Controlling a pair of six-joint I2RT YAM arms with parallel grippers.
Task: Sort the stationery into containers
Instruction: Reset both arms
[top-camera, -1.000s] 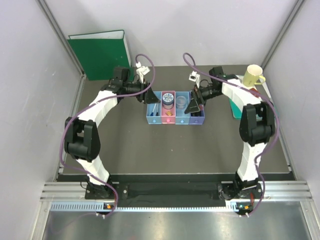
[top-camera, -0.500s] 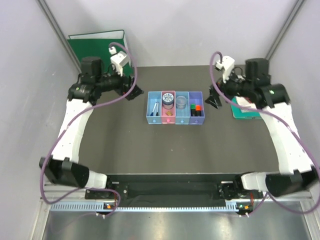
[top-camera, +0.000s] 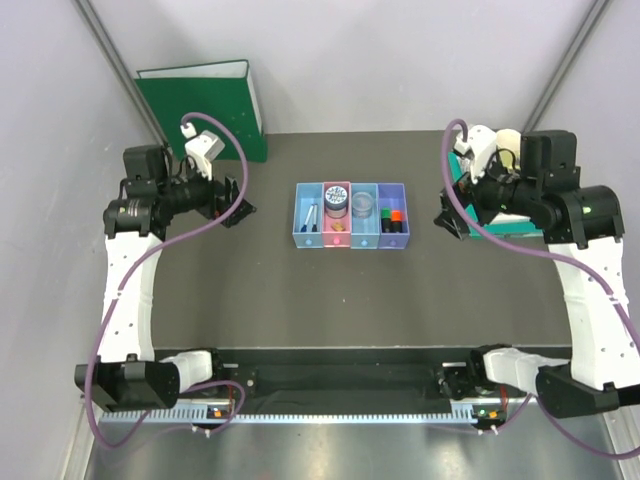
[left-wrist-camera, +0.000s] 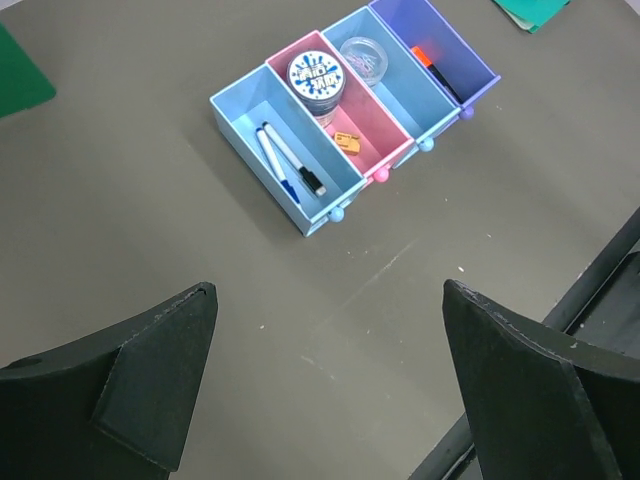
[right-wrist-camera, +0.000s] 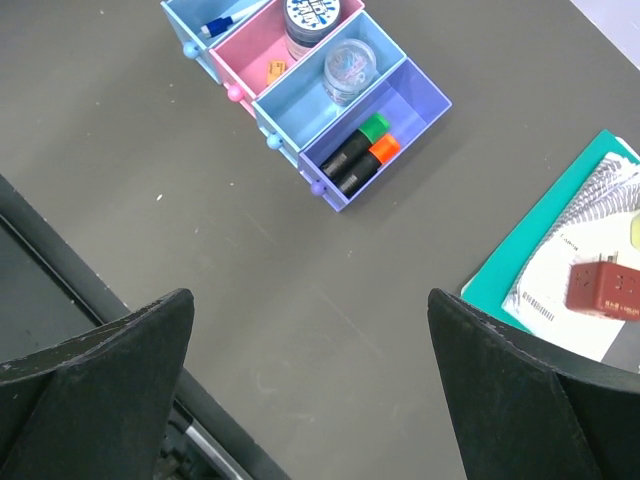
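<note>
The joined row of four bins (top-camera: 308, 240) sits mid-table. Its left blue bin holds two white pens (top-camera: 311, 217), also in the left wrist view (left-wrist-camera: 290, 172). The pink bin holds a round jar with a patterned lid (top-camera: 336, 199) and a tiny tan square (left-wrist-camera: 347, 142). The second blue bin holds a clear round jar (top-camera: 363, 204). The purple bin holds black highlighters (right-wrist-camera: 358, 152) with green and orange caps. My left gripper (top-camera: 237, 201) is open and empty, left of the bins. My right gripper (top-camera: 447, 220) is open and empty, right of them.
A big green binder (top-camera: 205, 110) leans at the back left. A teal tray (right-wrist-camera: 540, 240) with papers and a red block (right-wrist-camera: 603, 288) lies at the right, partly under my right arm. A black rail (top-camera: 350, 380) runs along the near edge.
Both arms have drawn away from the bins, the left one to the left and the right one to the right. The bins and their contents have not moved.
</note>
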